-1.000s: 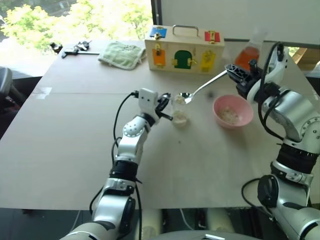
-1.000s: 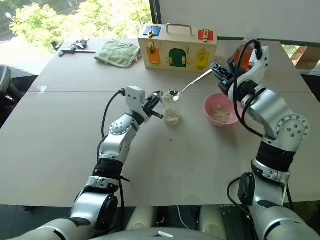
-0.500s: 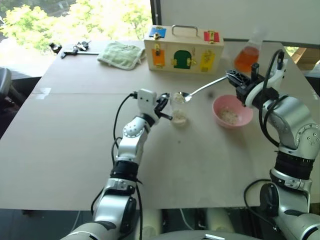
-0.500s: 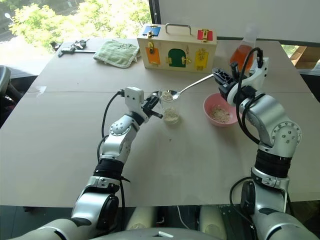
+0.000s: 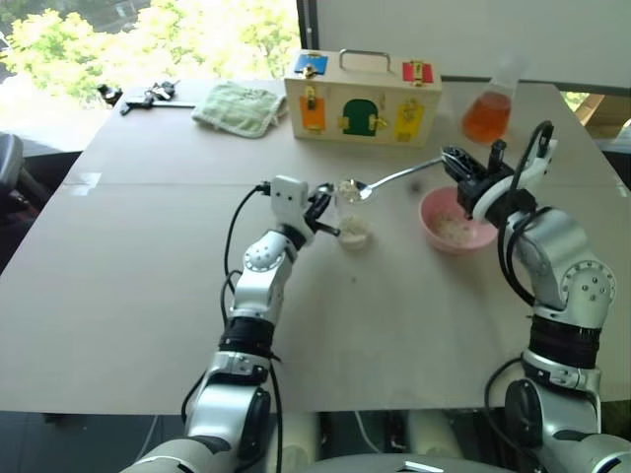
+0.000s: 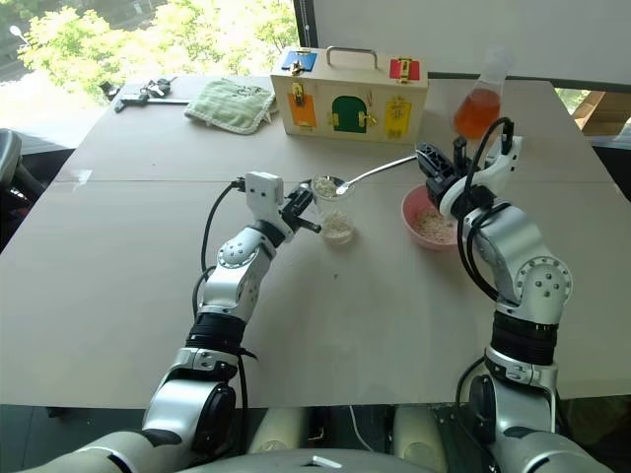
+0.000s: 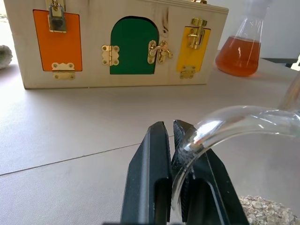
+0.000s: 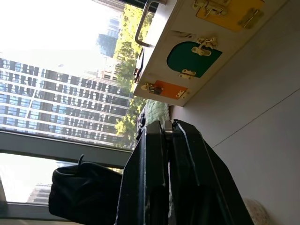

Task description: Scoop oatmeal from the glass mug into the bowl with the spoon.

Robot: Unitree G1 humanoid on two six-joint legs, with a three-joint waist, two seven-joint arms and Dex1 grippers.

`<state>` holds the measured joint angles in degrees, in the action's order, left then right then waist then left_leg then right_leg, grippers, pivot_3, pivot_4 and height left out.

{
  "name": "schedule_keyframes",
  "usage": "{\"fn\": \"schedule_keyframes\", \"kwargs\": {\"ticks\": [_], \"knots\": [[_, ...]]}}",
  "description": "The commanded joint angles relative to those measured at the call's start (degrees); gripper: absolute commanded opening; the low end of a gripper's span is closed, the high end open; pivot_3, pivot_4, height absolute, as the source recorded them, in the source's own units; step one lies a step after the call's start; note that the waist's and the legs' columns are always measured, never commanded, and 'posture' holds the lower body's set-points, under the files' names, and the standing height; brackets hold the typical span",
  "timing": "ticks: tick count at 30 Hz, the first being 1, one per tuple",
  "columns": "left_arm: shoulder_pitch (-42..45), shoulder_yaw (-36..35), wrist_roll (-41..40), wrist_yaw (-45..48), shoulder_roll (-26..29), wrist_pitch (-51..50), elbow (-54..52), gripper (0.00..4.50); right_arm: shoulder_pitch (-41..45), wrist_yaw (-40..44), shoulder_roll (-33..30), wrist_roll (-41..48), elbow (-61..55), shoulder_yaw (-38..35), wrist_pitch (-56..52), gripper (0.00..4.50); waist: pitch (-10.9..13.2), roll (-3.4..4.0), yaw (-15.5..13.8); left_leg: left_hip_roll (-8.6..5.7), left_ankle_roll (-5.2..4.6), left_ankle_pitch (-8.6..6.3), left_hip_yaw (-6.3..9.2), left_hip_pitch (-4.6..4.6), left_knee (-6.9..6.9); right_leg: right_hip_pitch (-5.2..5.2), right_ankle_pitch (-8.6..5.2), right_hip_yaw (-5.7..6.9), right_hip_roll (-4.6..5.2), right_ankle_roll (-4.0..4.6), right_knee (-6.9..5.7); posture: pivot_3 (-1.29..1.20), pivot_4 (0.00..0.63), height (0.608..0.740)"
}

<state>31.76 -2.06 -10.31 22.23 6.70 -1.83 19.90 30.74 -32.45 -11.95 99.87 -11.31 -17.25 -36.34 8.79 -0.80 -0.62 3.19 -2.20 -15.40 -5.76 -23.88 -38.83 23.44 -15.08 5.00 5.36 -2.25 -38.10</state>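
Note:
The glass mug (image 5: 353, 215) stands mid-table with oatmeal (image 5: 354, 236) in its bottom. My left gripper (image 5: 324, 209) is shut on the mug's handle side, and its black fingers (image 7: 149, 164) pinch the glass (image 7: 225, 121). The silver spoon (image 5: 399, 175) slants from the mug's mouth up to my right gripper (image 5: 455, 164), which is shut on the end of its handle. The spoon's oval end (image 5: 357, 187) lies at the mug's rim. The pink bowl (image 5: 441, 212) sits right of the mug with oatmeal (image 5: 452, 228) in it, partly behind my right hand.
A wooden box (image 5: 363, 97) with coloured doors and latches stands behind the mug. A flask of orange liquid (image 5: 488, 110) is at the back right. A green cloth (image 5: 240, 105) and black tools (image 5: 148, 96) lie at the back left.
My right hand has sunk and rolled, so the spoon's handle lies flatter while its oval end has stayed at the mug's mouth. The left gripper and mug have stayed put.

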Motion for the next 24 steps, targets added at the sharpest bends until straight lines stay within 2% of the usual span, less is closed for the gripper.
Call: {"fn": "schedule_keyframes", "kwargs": {"ticks": [1, 19, 24], "knots": [[0.4, -0.7, -0.5, -0.3, -0.1, 1.1, -0.3, 0.07, -0.6, 2.5, 0.0, -0.5, -1.2, -0.6, 1.1, 0.00, 0.0, 0.00, 0.0, 0.00, 0.00, 0.00, 0.02, 0.00, 0.00, 0.00, 0.00, 0.00, 0.00, 0.00, 0.00, 0.00, 0.150, 0.740], [1.3, -1.2, -0.9, -0.2, -0.4, 1.7, 1.3, 0.07, 0.9, -0.4, -0.2, 5.4, -3.2, -1.9, 4.7, 0.00, 0.0, 0.00, 0.0, 0.00, 0.00, 0.00, 0.05, 0.00, 0.00, 0.00, 0.00, 0.00, 0.00, 0.00, 0.00, 0.00, 0.150, 0.740], [1.7, -1.1, -0.9, -0.1, -0.5, 2.0, 1.9, 0.07, -0.6, 0.4, -1.0, 4.2, -3.5, -0.5, 3.6, 0.00, 0.0, 0.00, 0.0, 0.00, 0.00, 0.00, 0.05, 0.00, 0.00, 0.00, 0.00, 0.00, 0.00, 0.00, 0.00, 0.00, 0.150, 0.740]]}}
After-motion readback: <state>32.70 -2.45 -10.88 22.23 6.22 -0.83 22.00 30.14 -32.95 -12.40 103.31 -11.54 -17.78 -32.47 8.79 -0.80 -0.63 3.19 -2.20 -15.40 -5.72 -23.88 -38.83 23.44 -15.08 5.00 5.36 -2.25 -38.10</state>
